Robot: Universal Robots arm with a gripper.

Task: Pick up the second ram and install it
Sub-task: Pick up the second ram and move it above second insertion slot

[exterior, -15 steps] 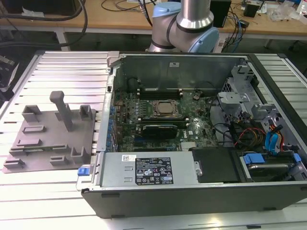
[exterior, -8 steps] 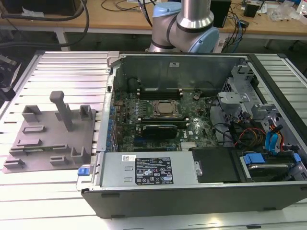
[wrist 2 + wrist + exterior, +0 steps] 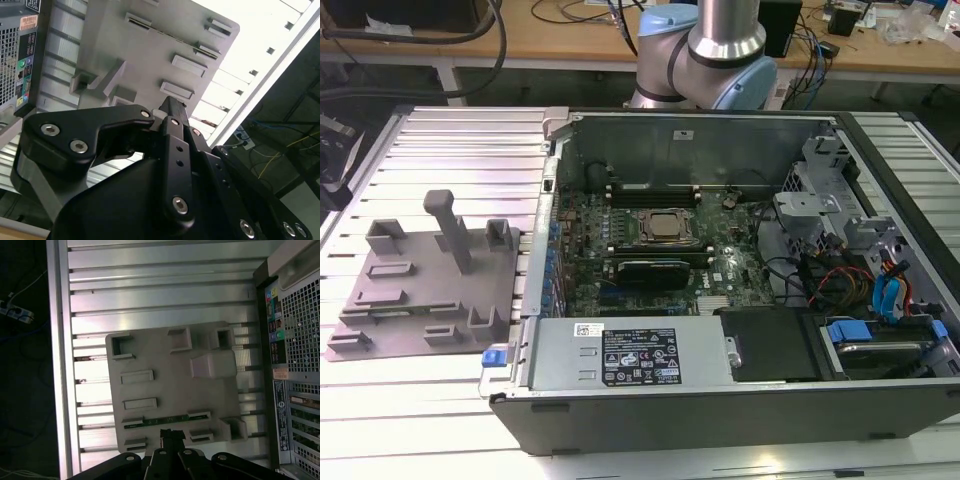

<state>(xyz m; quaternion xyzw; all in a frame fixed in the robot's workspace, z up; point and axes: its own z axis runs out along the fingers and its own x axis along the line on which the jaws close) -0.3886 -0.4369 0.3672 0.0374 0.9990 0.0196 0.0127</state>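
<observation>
Claw (image 3: 172,434): fingers pressed together, holding nothing, poised near the second ram (image 3: 160,420). The stick sits in a slot of the grey holder tray (image 3: 150,360), beside the open computer case (image 3: 295,340). Judgement: I should spread, centre along the stick, and descend square.

We saw the Universal Robots arm (image 3: 725,40) at the top of the exterior view, a silver tube rising out of pale blue joint housings. In both wrist views the black gripper (image 3: 170,106) (image 3: 171,434) pointed downward, its linkage bars folded inward on either side. Its fingers (image 3: 176,150) lay pressed together at the tips, with no gap that we could make out.
</observation>
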